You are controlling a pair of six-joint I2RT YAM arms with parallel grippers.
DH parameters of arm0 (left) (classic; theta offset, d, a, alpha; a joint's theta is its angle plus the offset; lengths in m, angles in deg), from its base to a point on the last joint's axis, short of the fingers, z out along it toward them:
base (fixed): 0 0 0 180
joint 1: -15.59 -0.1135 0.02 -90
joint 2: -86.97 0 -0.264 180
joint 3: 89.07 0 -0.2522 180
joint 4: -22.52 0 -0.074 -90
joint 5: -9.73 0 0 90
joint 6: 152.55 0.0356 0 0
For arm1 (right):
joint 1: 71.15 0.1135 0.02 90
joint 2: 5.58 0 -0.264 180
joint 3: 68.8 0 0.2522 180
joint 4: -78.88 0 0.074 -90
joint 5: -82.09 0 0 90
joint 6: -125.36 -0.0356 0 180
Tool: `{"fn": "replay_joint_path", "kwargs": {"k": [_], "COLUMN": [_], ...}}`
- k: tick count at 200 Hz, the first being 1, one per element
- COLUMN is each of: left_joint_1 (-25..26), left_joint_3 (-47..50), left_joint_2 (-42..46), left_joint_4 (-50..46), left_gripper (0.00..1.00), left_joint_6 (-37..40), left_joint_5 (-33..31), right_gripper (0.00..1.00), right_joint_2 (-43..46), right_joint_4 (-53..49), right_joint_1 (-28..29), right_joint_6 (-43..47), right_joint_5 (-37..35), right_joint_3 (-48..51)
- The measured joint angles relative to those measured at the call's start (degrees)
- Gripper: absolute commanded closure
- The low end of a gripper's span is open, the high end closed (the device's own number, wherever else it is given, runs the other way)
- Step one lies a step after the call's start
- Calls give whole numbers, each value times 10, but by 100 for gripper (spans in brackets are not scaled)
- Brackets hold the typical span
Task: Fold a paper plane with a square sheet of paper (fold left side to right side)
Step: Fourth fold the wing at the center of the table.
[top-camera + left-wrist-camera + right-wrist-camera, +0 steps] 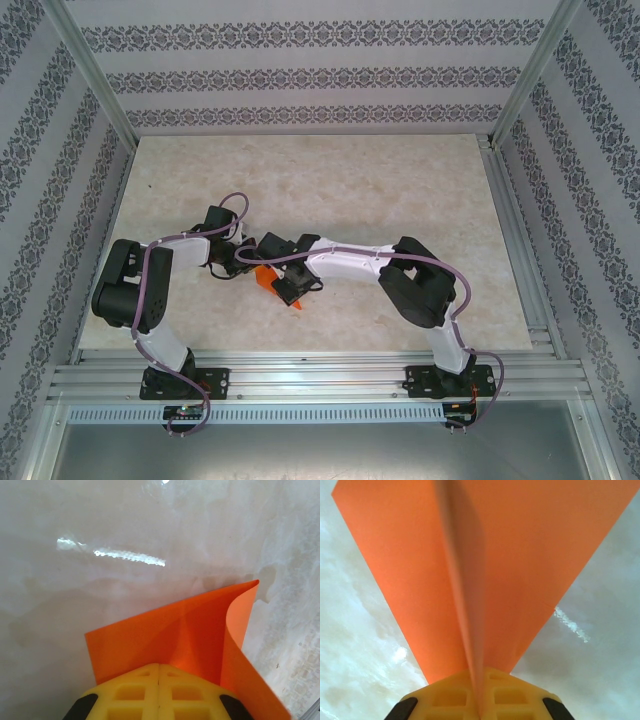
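Observation:
The square sheet of paper [264, 276] is bright orange and sits low over the table between the two arms. My right gripper [481, 672] is shut on it; a raised fold ridge of the paper [470, 580] runs straight into the closed yellow fingers. In the top view the right gripper [290, 290] comes in from the right onto the paper's near end. My left gripper [159, 666] is shut, its yellow tips resting against the paper [165, 635], whose right edge curls upward. Seen from above, the left gripper [245, 266] meets the paper's left side.
The marbled beige tabletop [330, 180] stretches behind the arms. Patterned walls and aluminium frame posts [90, 75] close in the sides and back. A metal rail [320, 375] carries the arm bases along the near edge.

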Motion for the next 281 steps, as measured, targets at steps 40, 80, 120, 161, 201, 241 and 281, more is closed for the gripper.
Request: {"fn": "replay_joint_path", "kwargs": {"k": [40,80,120,161,201,241,281], "left_joint_1": [1,1,1,1,1,-8,-19], "left_joint_3": [0,0,0,-3,-33,-73,-65], "left_joint_2": [0,0,0,-1,1,37,136], "left_joint_4": [0,0,0,-5,-63,-152,-162], "left_gripper": [98,98,98,98,94,90,87], "left_joint_6": [2,3,4,9,32,62,62], "left_joint_5": [0,0,0,-1,-39,-87,-64], "right_gripper": [95,95,95,95,95,94,94], "right_joint_2": [0,8,14,12,7,6,6], "right_joint_4": [17,47,73,85,86,86,86], "right_joint_1": [-12,-30,-50,-65,-71,-71,-71], "right_joint_6": [3,2,3,7,18,21,23], "right_joint_5": [28,73,124,167,183,184,184], "right_joint_3": [13,35,54,60,59,59,59]}}
